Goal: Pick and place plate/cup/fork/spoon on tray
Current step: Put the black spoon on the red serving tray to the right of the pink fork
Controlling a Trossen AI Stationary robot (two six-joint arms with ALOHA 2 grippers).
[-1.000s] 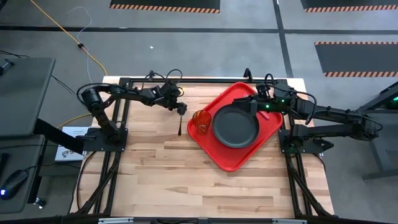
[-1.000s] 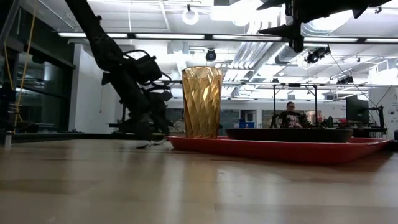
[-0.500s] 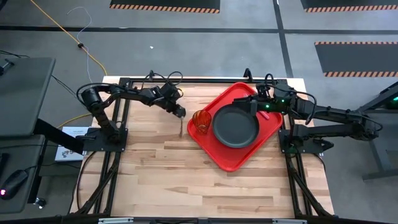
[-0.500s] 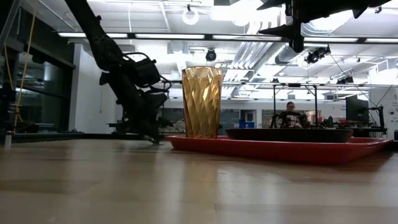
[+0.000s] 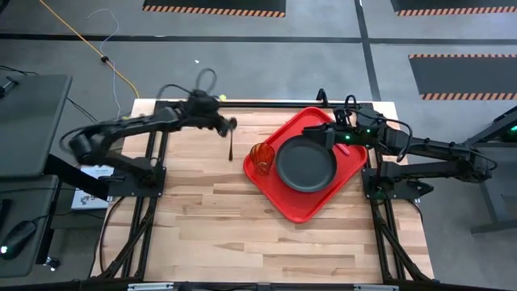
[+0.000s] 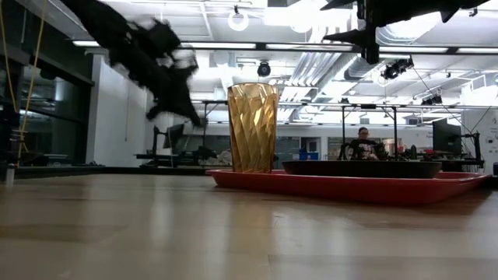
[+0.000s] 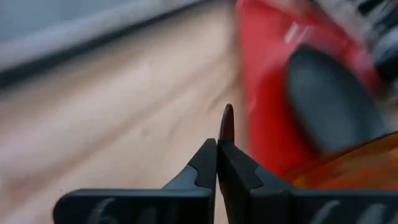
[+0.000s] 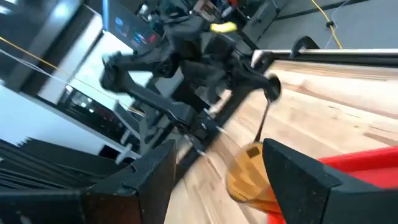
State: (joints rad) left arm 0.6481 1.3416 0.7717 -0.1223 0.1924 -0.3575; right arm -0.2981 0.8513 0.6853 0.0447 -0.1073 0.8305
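Observation:
My left gripper (image 5: pixel 230 126) is shut on the slim dark spoon (image 5: pixel 230 145), above the table near its far edge, left of the red tray (image 5: pixel 311 206). The black plate (image 5: pixel 307 164) lies on the tray. The amber cup (image 5: pixel 260 158) stands upright on the tray's left corner. My right gripper (image 5: pixel 327 134) hangs open over the tray's far corner, above the plate's far rim, holding nothing. I cannot make out the fork. In the low view the left arm (image 6: pixel 163 62) is a raised blur. My left gripper pinches one end of the spoon (image 7: pixel 226 127) between its two shut fingers (image 7: pixel 205 165); which end I cannot tell. The spoon's thin shaft (image 8: pixel 263 121) hangs below the fingers, lifted clear of the table.
Bare wooden table (image 5: pixel 210 226) lies near and left of the tray. Black frame rails (image 5: pixel 242 103) run along the far edge. In the low view a person (image 6: pixel 362 140) sits far off in the room behind.
My left gripper has shut on the spoon, then risen and drawn back toward the table's far edge. The spoon, which lay on the table left of the cup, is lifted clear and hangs from the fingers. My right arm has kept still.

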